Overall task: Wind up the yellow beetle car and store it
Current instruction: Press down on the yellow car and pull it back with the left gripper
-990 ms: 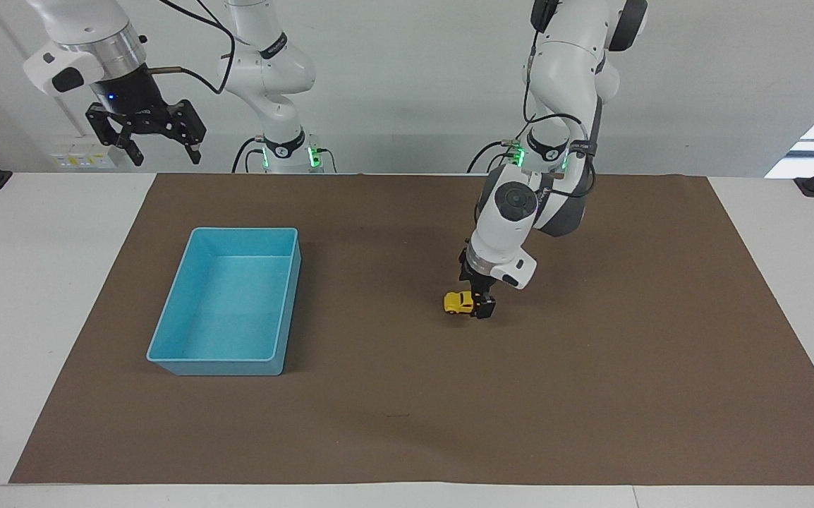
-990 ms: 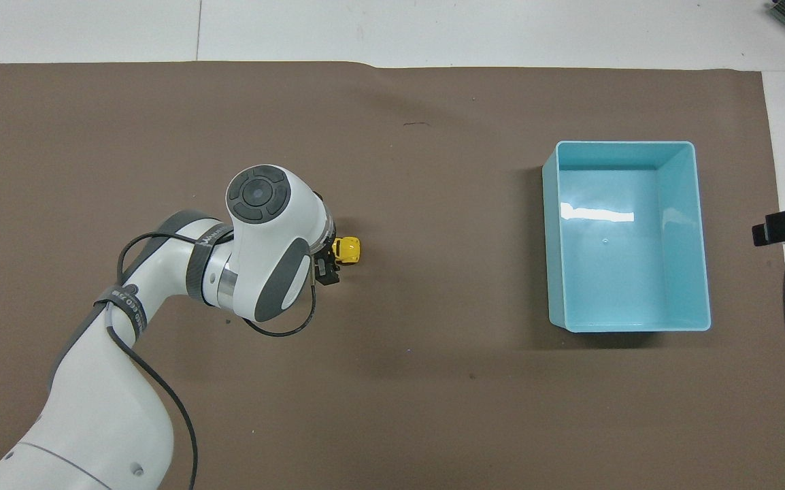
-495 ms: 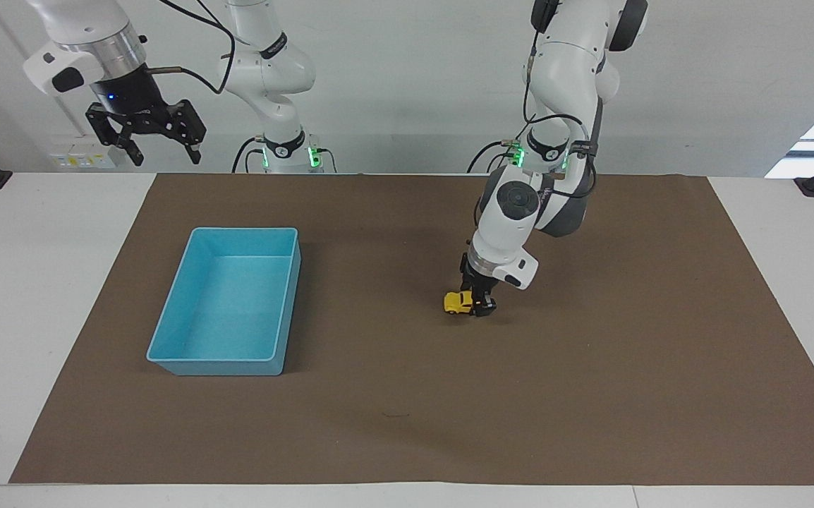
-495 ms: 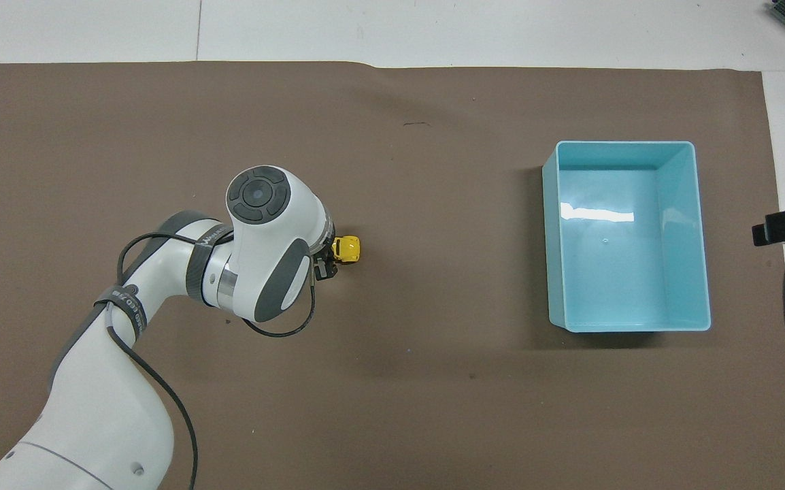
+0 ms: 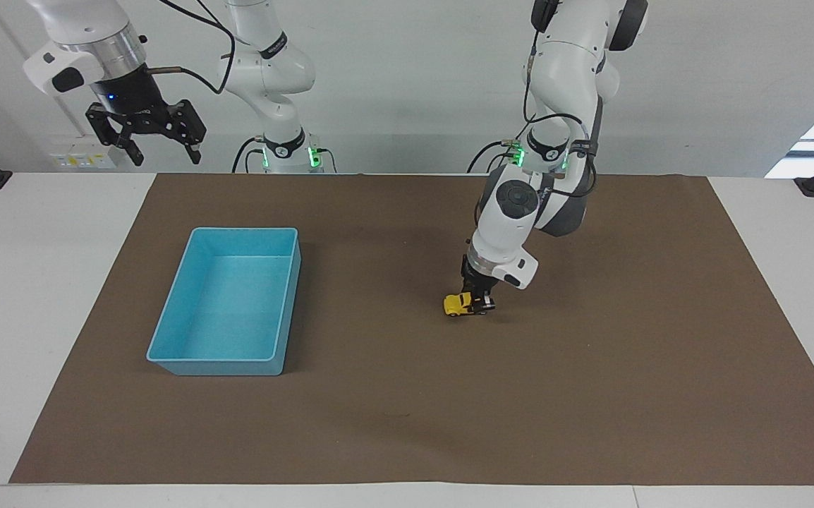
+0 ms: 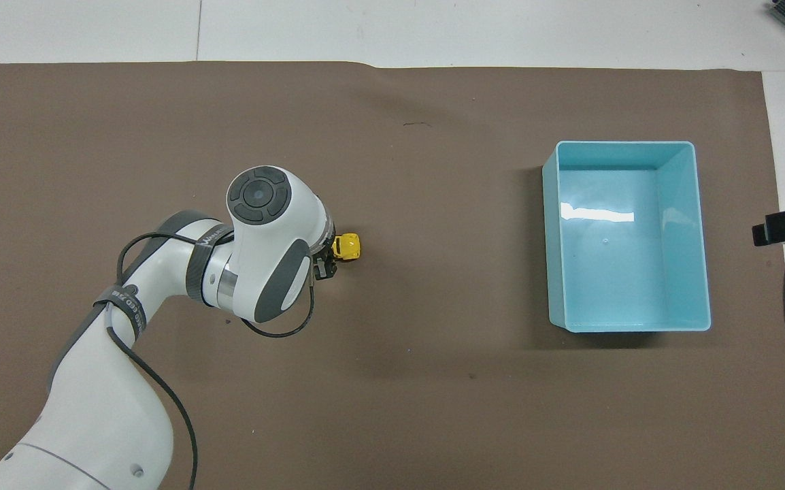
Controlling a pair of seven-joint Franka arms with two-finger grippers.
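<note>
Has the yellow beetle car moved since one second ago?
No. The yellow beetle car stays on the brown mat, equally distant from the blue bin, at the left gripper.

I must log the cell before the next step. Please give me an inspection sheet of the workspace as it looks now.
Surface: white table covered by a brown mat.
Job's things: yellow beetle car on the mat, wheels down, toward the left arm's end; blue bin toward the right arm's end, nothing in it.
Clutter: nothing seen.
Grippers: left gripper low at the car's end, fingers around it; right gripper raised by the table edge near its base, open, waiting.
Cables: black cables along both arms, off the mat.
Surroundings: white wall; black clamp stands at both table ends.
</note>
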